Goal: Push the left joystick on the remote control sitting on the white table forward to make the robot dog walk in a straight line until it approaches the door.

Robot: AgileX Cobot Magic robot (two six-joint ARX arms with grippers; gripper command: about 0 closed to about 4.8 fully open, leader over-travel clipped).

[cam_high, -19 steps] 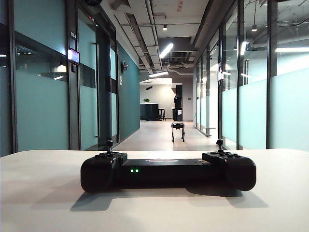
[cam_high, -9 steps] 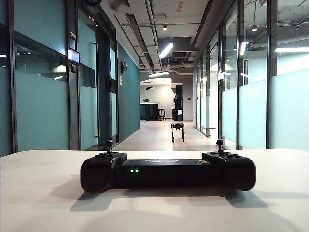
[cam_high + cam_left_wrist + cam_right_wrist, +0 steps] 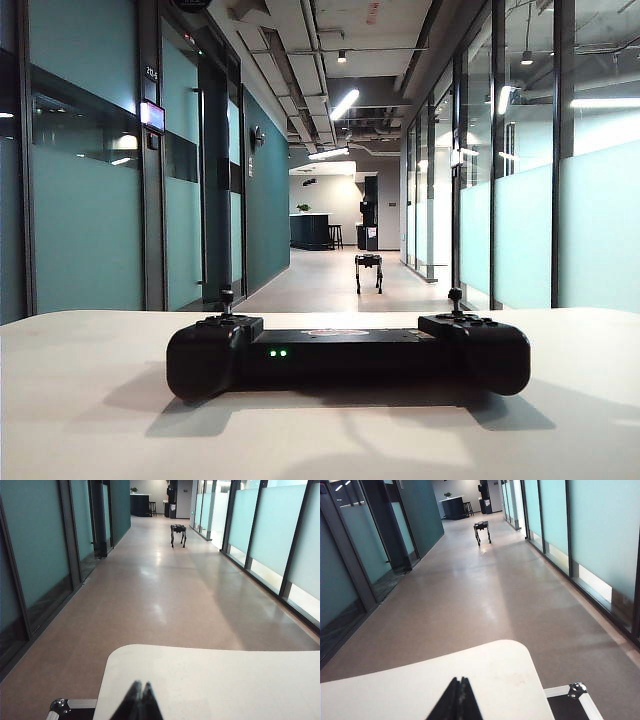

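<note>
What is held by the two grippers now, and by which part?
Nothing is held. The left gripper and the right gripper are both shut on nothing above the white table, away from the wide black remote control.

Corridor lit from ceiling strip lights [image 3: 344, 103]; we found the exterior view evenly bright and sharp up close. The remote control [image 3: 348, 356] read as a near-black mass, its two green lights glowing, and threw a soft dark shadow toward the camera on the white table [image 3: 90, 400]. The robot dog [image 3: 369, 271] was small and slightly soft with distance. In both wrist views we noted pale glare patches on the floor [image 3: 155, 575] and dark, silhouetted fingers [image 3: 456, 702].
</note>
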